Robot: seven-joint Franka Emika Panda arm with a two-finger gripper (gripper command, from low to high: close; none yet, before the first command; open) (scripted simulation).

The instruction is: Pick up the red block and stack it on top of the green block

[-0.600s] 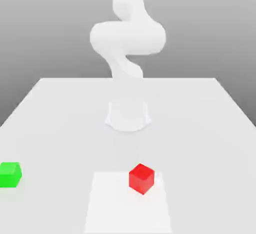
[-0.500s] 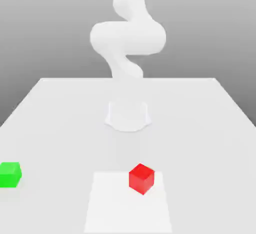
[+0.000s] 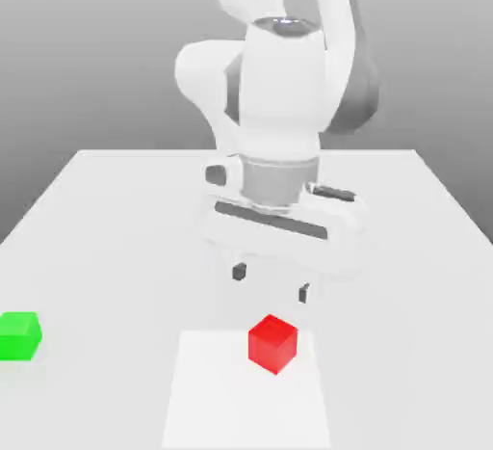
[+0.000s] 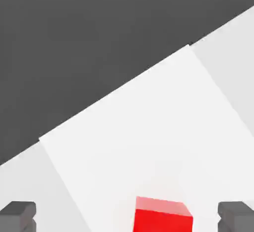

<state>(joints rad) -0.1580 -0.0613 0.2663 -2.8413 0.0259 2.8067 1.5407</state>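
Surface: broad, pale, plain [image 3: 116, 246]; same placing as in the earlier exterior pictures.
Arm: white, jointed, rounded plastic-look shell [image 3: 281, 82]; newly swung forward and low, from a folded pose at the back. Meaning for the task: approach to the pick apparently under way, stacking still to come.
Patch: flat, white, four-sided [image 3: 241, 410]; under the red cube, unchanged.
Tool: white two-finger gripper with dark tips [image 3: 272, 282]; spread wide, empty, above and just behind the red cube in the exterior view. Next, probably: a small shift to centre, then descent.
Red block: small, bright, matte cube [image 3: 273, 345]; on the patch, corner towards the exterior camera, unmoved.
Green block: small, bright, matte cube [image 3: 18, 336]; on the surface at the exterior view's left, well apart from the red, unmoved.
Exterior view, particular: green destination and clearance over the red cube.
Hand view, particular: dark area past the surface edge [image 4: 89, 37]; red cube nearly squared to the tips, slightly off centre between them.
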